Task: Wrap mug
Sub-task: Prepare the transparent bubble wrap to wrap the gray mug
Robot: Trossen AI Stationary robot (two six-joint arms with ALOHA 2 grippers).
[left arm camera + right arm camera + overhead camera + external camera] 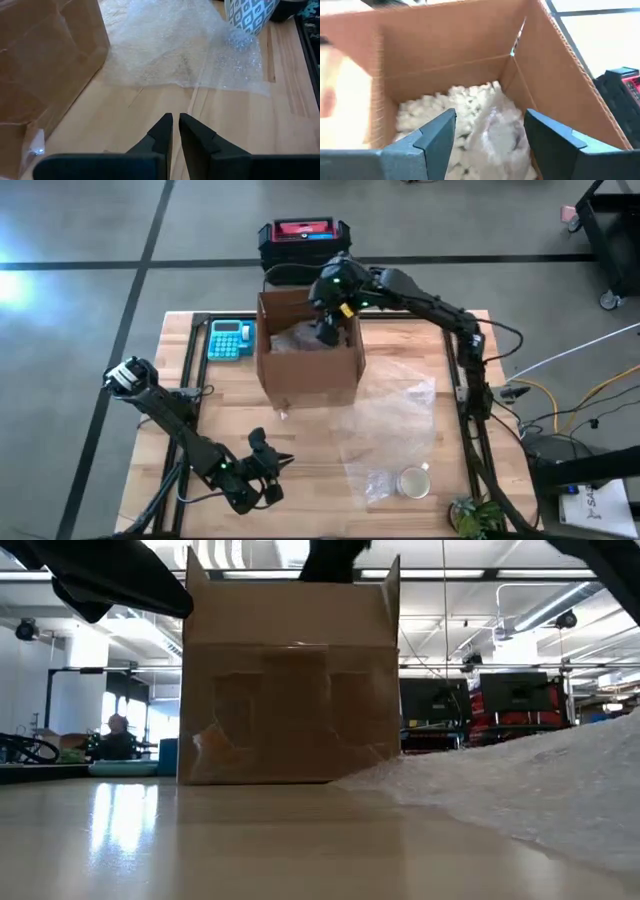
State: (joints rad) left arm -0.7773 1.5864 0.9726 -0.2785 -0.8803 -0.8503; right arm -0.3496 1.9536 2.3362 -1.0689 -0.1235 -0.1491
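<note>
Concrete floor with dark tape lines around a light wooden table (300, 445) edged by a black frame; the low view shows an open workshop behind, with monitors and a person seated far off at the left.

Cardboard box (308, 350) stands open-topped at the middle rear of the table. A teal calculator (230, 340) lies just beside it on the left arm's side. A black-and-red case (303, 242) sits on the floor beyond the table's far edge.

Right gripper (490, 132): reaching over the box from above, fingers spread wide and holding nothing. Below them, inside the box, white packing peanuts (437, 112) and a bundle of clear bubble wrap (502, 132); what the bundle contains cannot be told.

Sheet of bubble wrap (385, 425) lies flat on the table from the box's front corner toward the near right edge. Mug (413, 481), white with a grey diamond pattern, rests on the sheet's near end, unwrapped.

Left gripper (173, 125): low over bare wood at the near left of the table, fingers closed together with only a slit between, gripping nothing. Well apart from the mug.

A small green plant (475, 515) sits at the near right corner.
</note>
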